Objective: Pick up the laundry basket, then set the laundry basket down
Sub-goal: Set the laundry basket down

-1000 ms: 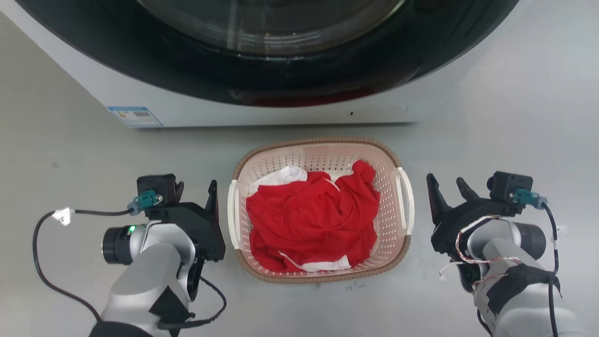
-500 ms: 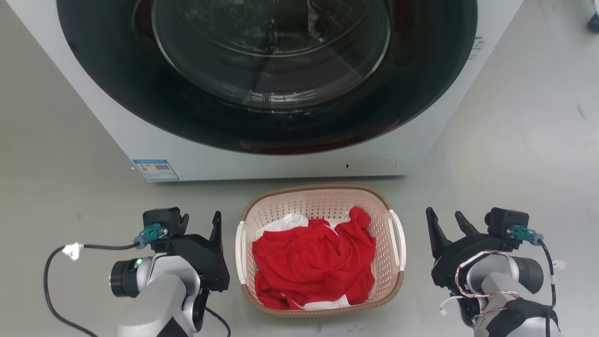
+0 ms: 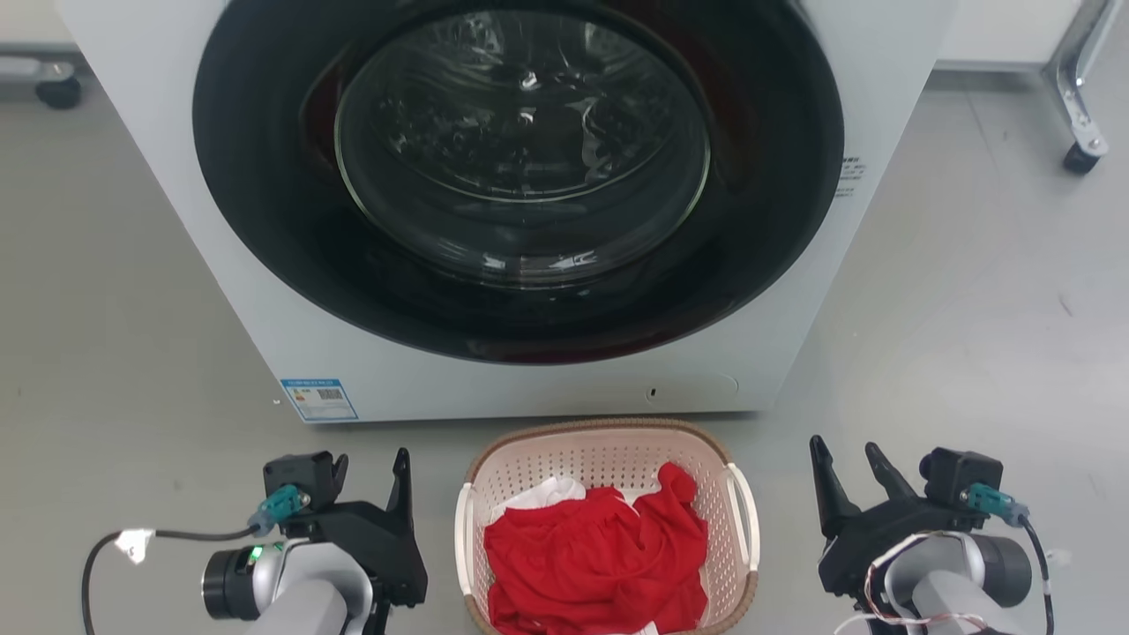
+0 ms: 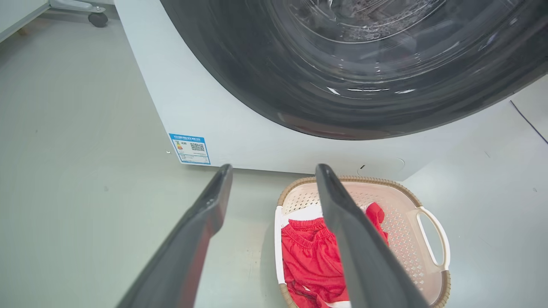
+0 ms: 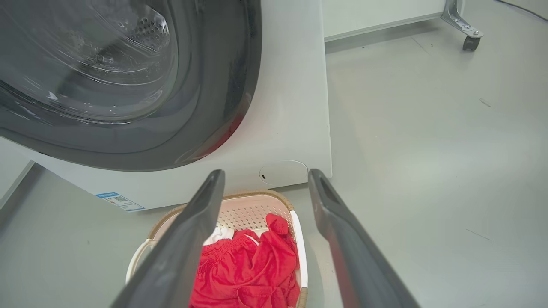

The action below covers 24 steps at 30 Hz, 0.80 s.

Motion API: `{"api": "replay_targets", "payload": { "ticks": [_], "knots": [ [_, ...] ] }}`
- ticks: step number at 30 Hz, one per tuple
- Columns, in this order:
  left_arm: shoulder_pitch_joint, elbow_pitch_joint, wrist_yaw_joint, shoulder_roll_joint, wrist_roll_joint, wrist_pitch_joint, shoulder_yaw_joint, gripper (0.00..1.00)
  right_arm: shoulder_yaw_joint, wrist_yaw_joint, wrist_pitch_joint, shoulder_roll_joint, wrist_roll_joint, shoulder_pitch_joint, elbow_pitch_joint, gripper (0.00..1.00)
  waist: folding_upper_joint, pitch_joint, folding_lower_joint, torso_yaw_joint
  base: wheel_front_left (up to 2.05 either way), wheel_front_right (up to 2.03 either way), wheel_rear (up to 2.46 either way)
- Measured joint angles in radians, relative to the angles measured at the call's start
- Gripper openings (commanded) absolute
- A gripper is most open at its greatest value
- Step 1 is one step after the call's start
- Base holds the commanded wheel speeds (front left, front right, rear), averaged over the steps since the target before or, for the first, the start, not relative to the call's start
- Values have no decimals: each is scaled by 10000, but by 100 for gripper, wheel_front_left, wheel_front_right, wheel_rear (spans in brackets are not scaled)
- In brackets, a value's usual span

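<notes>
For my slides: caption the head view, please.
Left gripper and right gripper, open, flank the laundry basket of red clothes before the washer.

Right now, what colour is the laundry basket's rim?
Brown, with a braided look, around the laundry basket; clearest in the head view.

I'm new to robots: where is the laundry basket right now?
In the head view, the laundry basket sits at bottom centre on the floor, just in front of the washer.
</notes>
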Motion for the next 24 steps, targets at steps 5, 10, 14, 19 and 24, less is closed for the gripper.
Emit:
{"api": "replay_targets", "payload": {
  "ticks": [5, 10, 14, 19, 24],
  "knots": [
    [601, -731, 148, 159, 397, 0, 113, 100, -27, -127, 0, -100, -261, 617, -625, 100, 0, -366, 0, 8, 0, 0, 0],
    [1379, -1724, 257, 337, 819, 0, 253, 100, -29, -270, 0, -169, -504, 1393, -1442, 100, 0, -770, 1, 22, 0, 0, 0],
    [2061, -2548, 360, 506, 1183, 0, 412, 100, -35, -445, 0, -282, -800, 2015, -2180, 100, 0, -1025, 0, 31, 0, 0, 0],
    [2793, -3584, 420, 692, 1636, 0, 677, 100, -54, -625, -2, -334, -1041, 2686, -3177, 100, 1, -1174, 0, 31, 0, 0, 0],
    [3466, -4443, 491, 825, 1973, 0, 926, 100, -100, -800, -2, -368, -1206, 3288, -4056, 100, 1, -1324, 1, 6, 0, 0, 0]
  ]
}}
